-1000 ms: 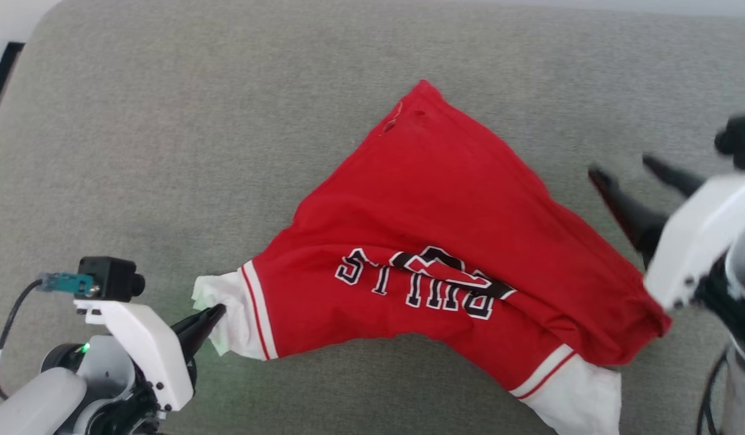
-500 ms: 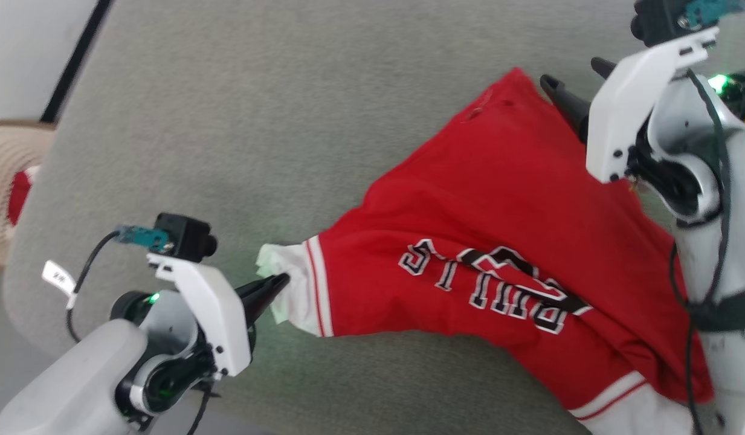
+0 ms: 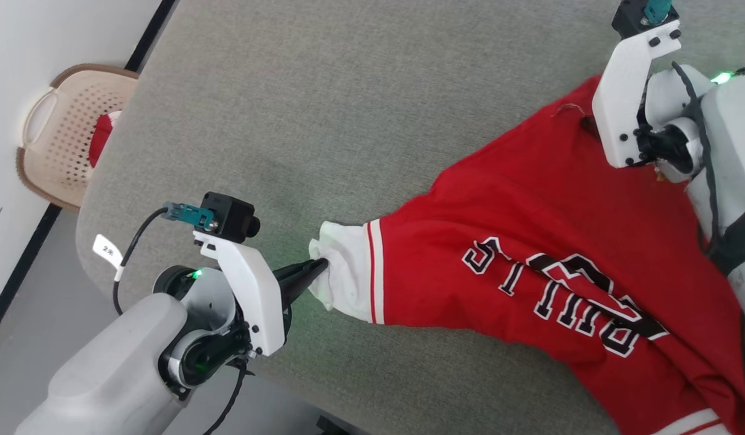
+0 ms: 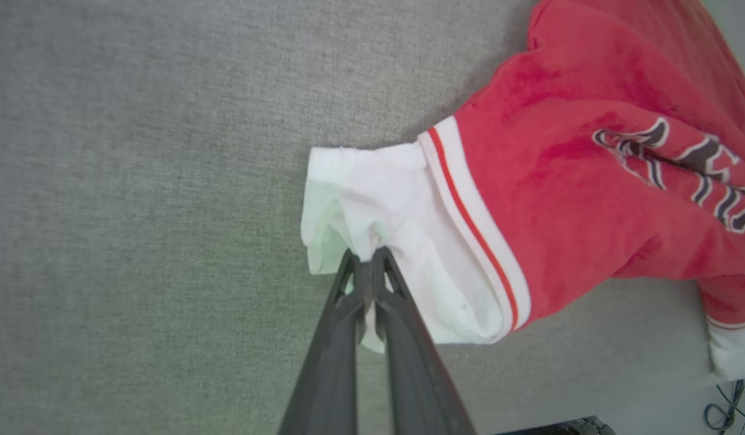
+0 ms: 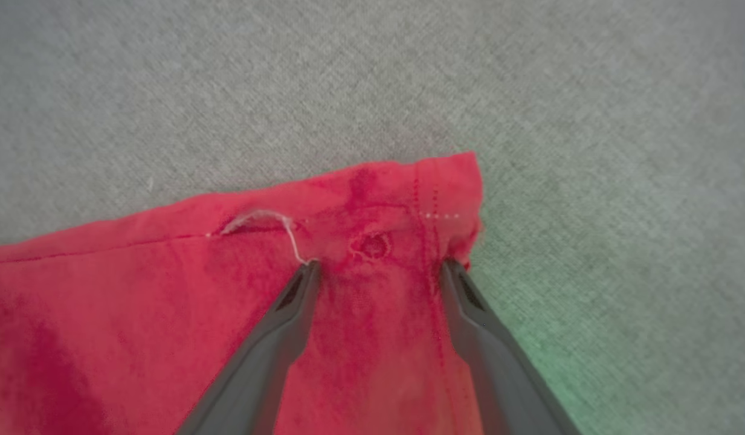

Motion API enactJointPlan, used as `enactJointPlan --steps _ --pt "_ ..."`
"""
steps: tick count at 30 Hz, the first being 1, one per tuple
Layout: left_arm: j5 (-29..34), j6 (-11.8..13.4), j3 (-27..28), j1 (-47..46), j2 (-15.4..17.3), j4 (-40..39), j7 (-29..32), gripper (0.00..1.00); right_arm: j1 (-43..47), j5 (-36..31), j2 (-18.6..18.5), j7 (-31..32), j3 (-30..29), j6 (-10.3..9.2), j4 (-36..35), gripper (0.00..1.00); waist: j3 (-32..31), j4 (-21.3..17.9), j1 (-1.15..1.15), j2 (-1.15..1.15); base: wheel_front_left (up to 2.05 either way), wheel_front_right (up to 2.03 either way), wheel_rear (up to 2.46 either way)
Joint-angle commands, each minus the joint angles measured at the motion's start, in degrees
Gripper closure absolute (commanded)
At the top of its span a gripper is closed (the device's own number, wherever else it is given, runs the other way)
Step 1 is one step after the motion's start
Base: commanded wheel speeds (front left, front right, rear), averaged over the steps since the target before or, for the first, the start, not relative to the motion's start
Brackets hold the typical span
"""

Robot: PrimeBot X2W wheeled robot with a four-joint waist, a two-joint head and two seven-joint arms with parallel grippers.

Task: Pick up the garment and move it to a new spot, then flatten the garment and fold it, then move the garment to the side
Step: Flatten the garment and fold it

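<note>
One garment (image 3: 529, 241) laid right on grey padded surface (image 3: 348, 90). Two grippers: left gripper (image 4: 365, 257) clenched on white sleeve (image 4: 402, 199), right gripper (image 5: 378, 269) splayed at far red corner (image 5: 451, 181). One basket (image 3: 64, 133) far left, by white wall (image 3: 46, 36).

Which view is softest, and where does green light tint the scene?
Right wrist view: softest, red jersey-style shirt with white sleeves blurry around the open right claw, green glow on the grey fabric surface at lower right. Left wrist view: sharp, greenish tint on the sleeve at the shut left claw. Head view: even light, green patch below that claw.
</note>
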Motion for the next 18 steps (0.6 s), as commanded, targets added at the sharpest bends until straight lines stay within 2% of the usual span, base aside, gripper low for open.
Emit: enactJointPlan --steps 1,5,6,7,13,18 --pt "0.2 -0.7 -0.1 -1.0 -0.6 0.9 -0.2 1.0 2.9 1.1 -0.3 2.2 3.1 -0.01 4.7 0.0 0.5 0.7 0.0 0.0 0.0 0.0 0.0" --pt "0.1 -1.5 -0.3 -1.7 -1.1 2.4 -0.1 1.0 3.3 2.6 -1.1 4.8 6.6 -0.01 8.8 0.0 0.6 0.8 0.0 0.0 0.0 0.0 0.0" --pt "0.0 -1.7 -0.2 -1.9 -1.2 2.8 0.0 1.0 3.2 3.2 -1.3 5.3 6.7 -0.01 10.2 0.25 0.5 0.7 0.0 0.0 0.0 0.0 0.0" --pt "0.0 -1.8 -0.3 -2.1 -1.2 3.3 0.1 1.0 2.8 3.5 -1.3 5.2 7.1 -0.02 10.9 0.99 0.4 0.6 0.0 0.0 0.0 0.0 0.0" --pt "-1.3 -2.7 0.8 -3.9 0.6 4.8 1.9 1.0 -1.8 6.8 -2.0 0.6 9.5 -0.03 8.7 1.0 -1.5 -1.8 0.0 0.0 0.0 0.0 0.0" --pt "-1.5 -1.8 2.5 -6.7 4.3 4.2 4.3 1.0 -4.4 11.7 -3.7 -2.0 10.7 -0.04 3.1 1.0 -4.2 -5.3 0.0 0.0 0.0 0.0 0.0"
